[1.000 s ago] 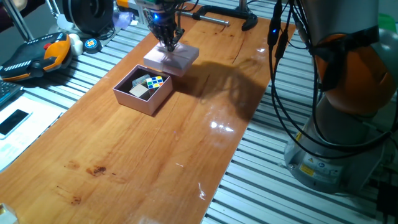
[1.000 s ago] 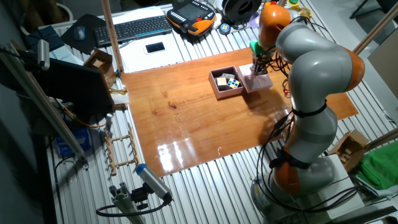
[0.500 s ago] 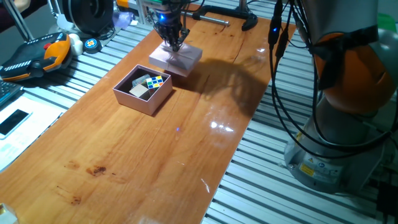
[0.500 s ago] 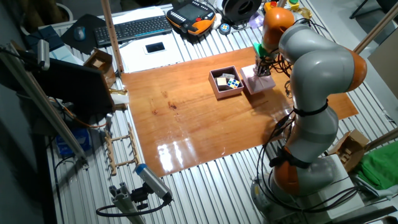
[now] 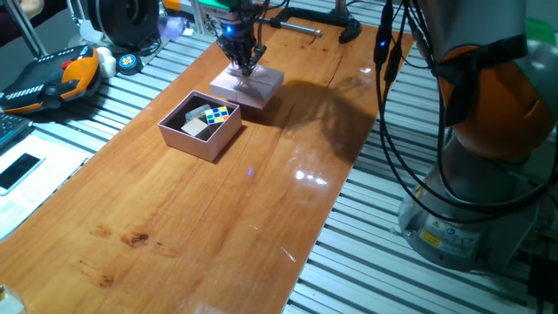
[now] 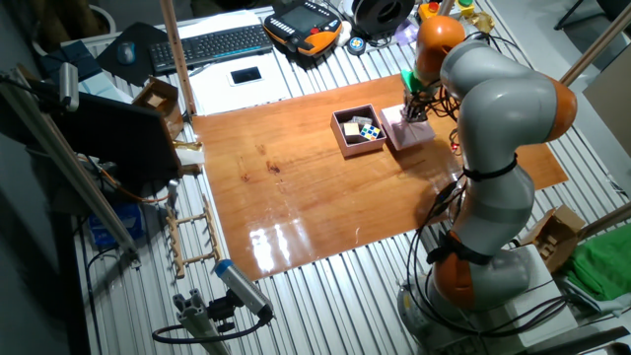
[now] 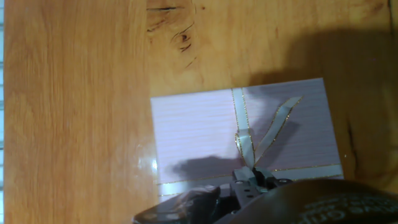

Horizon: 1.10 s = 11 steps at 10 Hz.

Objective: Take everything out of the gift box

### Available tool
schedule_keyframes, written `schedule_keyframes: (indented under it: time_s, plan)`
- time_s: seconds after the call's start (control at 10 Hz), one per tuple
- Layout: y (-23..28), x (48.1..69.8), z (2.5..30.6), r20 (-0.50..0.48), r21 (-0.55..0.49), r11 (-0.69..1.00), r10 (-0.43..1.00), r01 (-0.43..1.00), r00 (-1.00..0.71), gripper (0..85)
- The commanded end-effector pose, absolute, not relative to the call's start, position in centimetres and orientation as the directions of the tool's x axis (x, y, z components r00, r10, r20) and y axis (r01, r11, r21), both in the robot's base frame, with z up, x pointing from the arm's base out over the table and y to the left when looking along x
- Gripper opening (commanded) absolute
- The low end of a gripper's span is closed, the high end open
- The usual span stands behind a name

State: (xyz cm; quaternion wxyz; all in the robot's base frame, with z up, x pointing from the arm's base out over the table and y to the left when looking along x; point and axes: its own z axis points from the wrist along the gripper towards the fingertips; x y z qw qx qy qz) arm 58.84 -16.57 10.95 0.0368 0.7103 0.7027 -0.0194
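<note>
The pale-pink gift box [image 5: 185, 139] stands open on the wooden table [image 5: 218, 218]. It holds the multicoloured puzzle cube [image 5: 222, 113], the beige-grey block [image 5: 193, 127] and a flat pale piece [image 5: 194, 112]. The box also shows in the other fixed view [image 6: 344, 140]. Its flat pink lid [image 5: 261, 87] with a string bow hangs just above the table behind the box, apart from it. My gripper [image 5: 242, 64] stands over the lid, fingers pinched on the bow. In the hand view the lid [image 7: 199, 137] fills the middle and my gripper [image 7: 249, 180] is at the bow's knot.
An orange-black teach pendant [image 5: 52, 78] and a phone [image 5: 19, 170] lie left of the table on the slatted bench. A black clamp bar [image 5: 301, 26] lies at the table's far end. The robot's base [image 5: 471, 192] stands to the right. A keyboard [image 6: 212, 44] lies beyond the table.
My gripper has carried the lid a little farther from the box, towards the robot's base. The box and its contents have not moved.
</note>
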Motion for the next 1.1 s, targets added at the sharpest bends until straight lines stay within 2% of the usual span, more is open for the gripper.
schedule_keyframes:
  time_s: [0.0, 0.7, 1.0]
  plan:
    - [-16.5, 59.1, 10.5, -0.076, 0.029, -0.010, 0.997, 1.000, 0.012, 1.0]
    - [-16.4, 60.6, 7.5, -0.070, 0.037, 0.003, 0.998, 0.999, 0.000, 1.7]
    - [-16.4, 60.7, 7.4, -0.069, 0.047, -0.004, 0.998, 0.999, 0.007, 17.3]
